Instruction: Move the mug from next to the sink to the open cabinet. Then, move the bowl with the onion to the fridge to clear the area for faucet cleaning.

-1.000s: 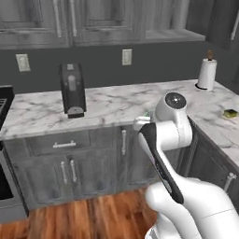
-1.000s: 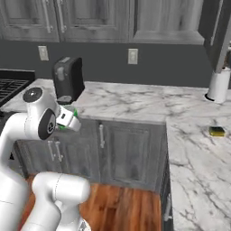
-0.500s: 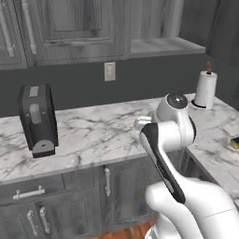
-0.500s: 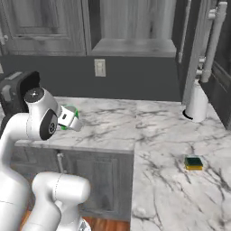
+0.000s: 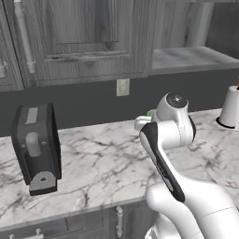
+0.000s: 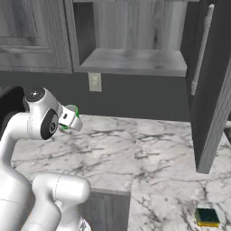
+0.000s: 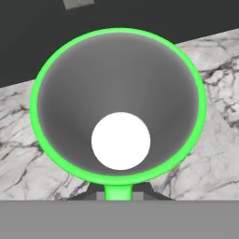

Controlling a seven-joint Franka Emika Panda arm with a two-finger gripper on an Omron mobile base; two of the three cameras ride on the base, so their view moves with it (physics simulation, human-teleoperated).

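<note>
The bright green mug (image 7: pixel 116 70) faces the hand camera mouth-on, showing its grey inside and white bottom. My gripper (image 7: pixel 118 192) is shut on its handle, below the rim. From the base views the gripper (image 6: pixel 70 118) holds the mug (image 6: pixel 72 112) above the marble counter (image 6: pixel 135 149), and a sliver of green mug (image 5: pixel 150 113) peeks out behind the arm's wrist. The open cabinet (image 6: pixel 131 61) with its pale inner shelf is up and to the right of the hand; the shelf (image 5: pixel 191 58) is bare. Sink, bowl, onion, fridge and faucet are out of view.
The cabinet's open door (image 6: pixel 212 90) juts out over the counter at right. A black coffee machine stands at left and a paper towel roll (image 5: pixel 230 106) at far right. A green sponge (image 6: pixel 207 216) lies near the counter's corner. A wall outlet (image 5: pixel 123 87) sits below the cabinets.
The whole scene has shifted and grown larger: the base has driven closer to the counter and the open cabinet. The mug stays held in the gripper.
</note>
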